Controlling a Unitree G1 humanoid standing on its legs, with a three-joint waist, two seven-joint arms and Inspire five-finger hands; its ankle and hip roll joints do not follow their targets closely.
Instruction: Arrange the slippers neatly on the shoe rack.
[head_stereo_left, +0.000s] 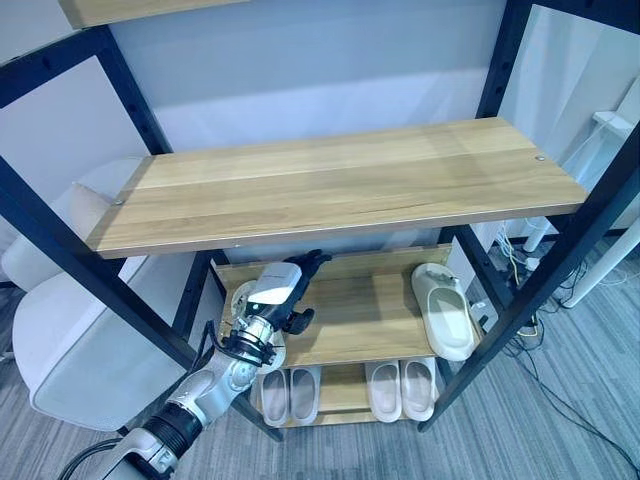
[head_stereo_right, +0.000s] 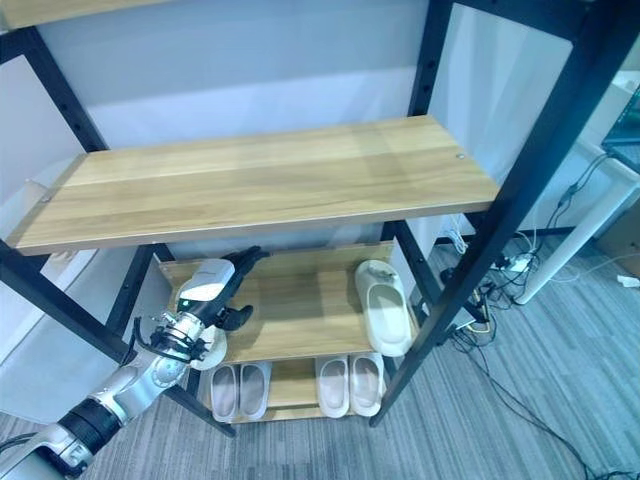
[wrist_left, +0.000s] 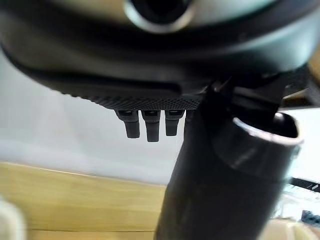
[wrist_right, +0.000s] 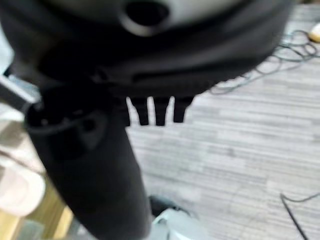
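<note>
- Where the black metal frame of the shoe rack (head_stereo_left: 125, 92) fills the head views, a broad wooden upper shelf (head_stereo_left: 330, 180) runs across the middle of the frame.
- Below it, in the lower centre, lies a middle shelf (head_stereo_left: 350, 300) of the same light wood.
- One cream slipper (head_stereo_left: 443, 310) lies on the right end of this middle shelf, lengthwise, with its toe toward the back.
- A second pale slipper (head_stereo_left: 244, 299) lies at the left end of the middle shelf, mostly hidden behind the robot's left hand.
- The left hand (head_stereo_left: 290, 290) comes in from the lower left of the frame and sits over the left end of the middle shelf, right by that slipper.
- Its fingers (wrist_left: 150, 127) are straight and relaxed in the left wrist view, holding nothing; whether the hand touches the slipper cannot be told.
- On the bottom shelf (head_stereo_left: 340, 390), at the lower centre, stand two pairs of slippers side by side: a pale pair on the left (head_stereo_left: 289, 394) and a cream pair on the right (head_stereo_left: 400, 388).
- The right hand (wrist_right: 155, 107) shows in the right wrist view, fingers straight and empty, above grey carpeted floor (wrist_right: 240, 150).
- A pale chair (head_stereo_left: 60, 330) stands at the left edge of the frame, beside the rack.
</note>
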